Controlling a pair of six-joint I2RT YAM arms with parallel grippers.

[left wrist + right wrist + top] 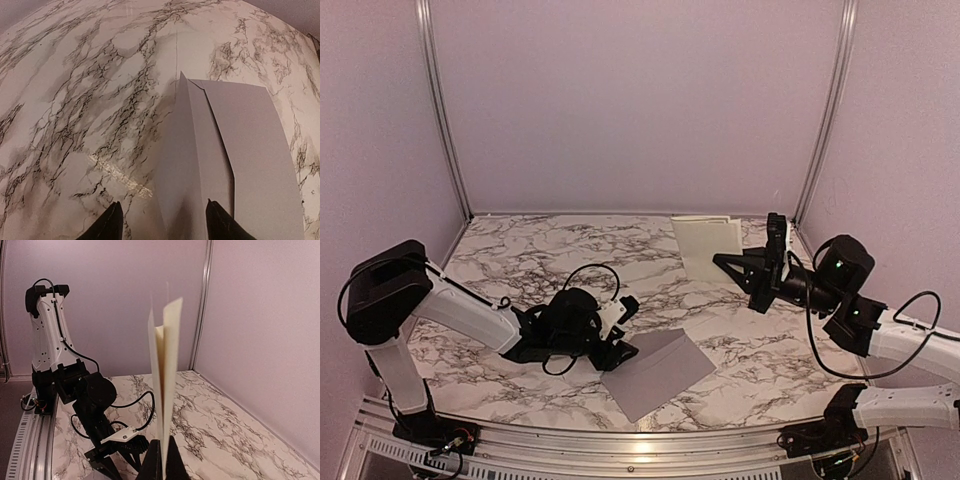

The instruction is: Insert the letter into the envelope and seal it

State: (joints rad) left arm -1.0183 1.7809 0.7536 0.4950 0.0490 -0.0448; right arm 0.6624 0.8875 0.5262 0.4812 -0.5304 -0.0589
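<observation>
Top external: letter far right, clamped in right gripper, long axis toward back wall. Envelope flat at front centre, long axis near-left to far-right. Left gripper spread wide at its left edge, empty.

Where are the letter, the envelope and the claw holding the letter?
letter (706,246), top view, middle of the cream sheet.
envelope (658,372), top view, centre of its grey body.
right gripper (161,457), right wrist view, between the fingertips pinching the letter.

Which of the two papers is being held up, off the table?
The cream letter, pinched upright in the right fingers; the grey envelope lies flat on the table.
</observation>
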